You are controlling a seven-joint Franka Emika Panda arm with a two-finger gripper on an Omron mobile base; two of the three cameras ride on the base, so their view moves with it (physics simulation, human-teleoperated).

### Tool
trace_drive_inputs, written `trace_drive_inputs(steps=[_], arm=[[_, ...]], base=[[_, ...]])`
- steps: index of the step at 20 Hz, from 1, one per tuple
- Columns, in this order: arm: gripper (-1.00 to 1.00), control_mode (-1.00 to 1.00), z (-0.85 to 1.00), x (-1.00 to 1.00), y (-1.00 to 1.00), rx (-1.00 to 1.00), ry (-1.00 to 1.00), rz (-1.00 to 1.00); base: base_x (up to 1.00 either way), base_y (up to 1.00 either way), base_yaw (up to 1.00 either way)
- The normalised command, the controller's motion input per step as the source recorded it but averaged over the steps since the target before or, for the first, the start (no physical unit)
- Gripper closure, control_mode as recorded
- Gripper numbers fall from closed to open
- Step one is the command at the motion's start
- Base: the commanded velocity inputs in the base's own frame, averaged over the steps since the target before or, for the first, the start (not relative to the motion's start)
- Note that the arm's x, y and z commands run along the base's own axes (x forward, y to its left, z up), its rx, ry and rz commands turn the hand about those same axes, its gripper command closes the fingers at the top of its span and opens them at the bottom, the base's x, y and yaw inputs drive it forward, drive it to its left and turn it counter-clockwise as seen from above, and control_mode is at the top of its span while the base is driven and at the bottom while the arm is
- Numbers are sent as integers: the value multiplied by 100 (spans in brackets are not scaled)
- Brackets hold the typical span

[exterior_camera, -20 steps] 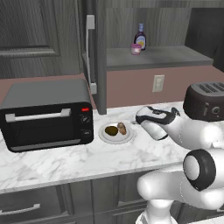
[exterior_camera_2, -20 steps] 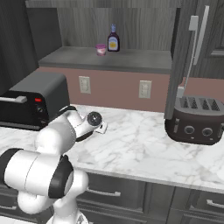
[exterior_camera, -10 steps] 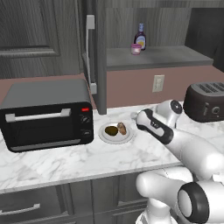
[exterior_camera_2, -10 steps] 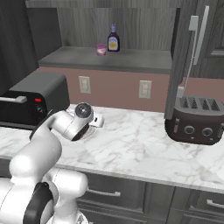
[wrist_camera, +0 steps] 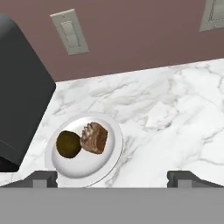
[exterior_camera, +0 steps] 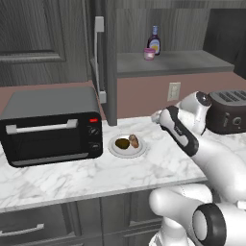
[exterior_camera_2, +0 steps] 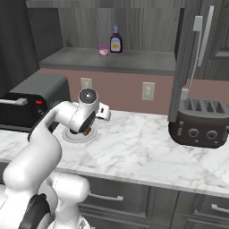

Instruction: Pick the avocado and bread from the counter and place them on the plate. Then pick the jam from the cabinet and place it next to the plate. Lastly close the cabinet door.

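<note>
On the white marble counter point(exterior_camera: 72, 175) sits the plate point(exterior_camera: 139, 152) point(wrist_camera: 87, 167), with the dark avocado point(exterior_camera: 123, 143) point(wrist_camera: 68, 143) and the tan bread point(exterior_camera: 134, 141) point(wrist_camera: 94, 138) side by side on it. My gripper point(exterior_camera: 156, 116) point(exterior_camera_2: 106, 112) point(wrist_camera: 113, 177) hovers open and empty above the counter, just right of the plate. In the right base view my arm covers part of the plate point(exterior_camera_2: 71, 137). The pink jam point(exterior_camera: 149, 54) point(exterior_camera_2: 103, 50) stands on the open cabinet's shelf point(exterior_camera: 182, 62). The cabinet door point(exterior_camera: 110, 72) point(exterior_camera_2: 188, 58) is swung open.
A dark bottle point(exterior_camera: 154, 41) point(exterior_camera_2: 116, 39) stands right behind the jam. A black toaster oven point(exterior_camera: 50, 125) is left of the plate, and a toaster point(exterior_camera: 230, 111) point(exterior_camera_2: 199, 123) sits at the right. Wall outlets point(exterior_camera: 173, 91) are on the backsplash.
My arm has straightened and lifted the hand up and away from the plate. The gripper stays open. Avocado and bread lie unmoved on the plate.
</note>
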Motion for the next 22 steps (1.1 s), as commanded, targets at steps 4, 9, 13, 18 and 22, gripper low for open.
trace_drive_inputs(steps=[4, 9, 13, 18, 22], arm=[[-100, -100, 24, -50, -36, -1, 0, 13], [-100, -100, 27, -45, -4, -10, 0, 10], [-100, -100, 35, -37, 0, -14, 0, 4], [-100, -100, 41, -26, 0, -8, 0, 1], [-100, -100, 38, -24, 0, -3, -5, 0]], base=[[0, 0, 0], [0, 0, 0], [0, 0, 0], [0, 0, 0], [0, 0, 0]])
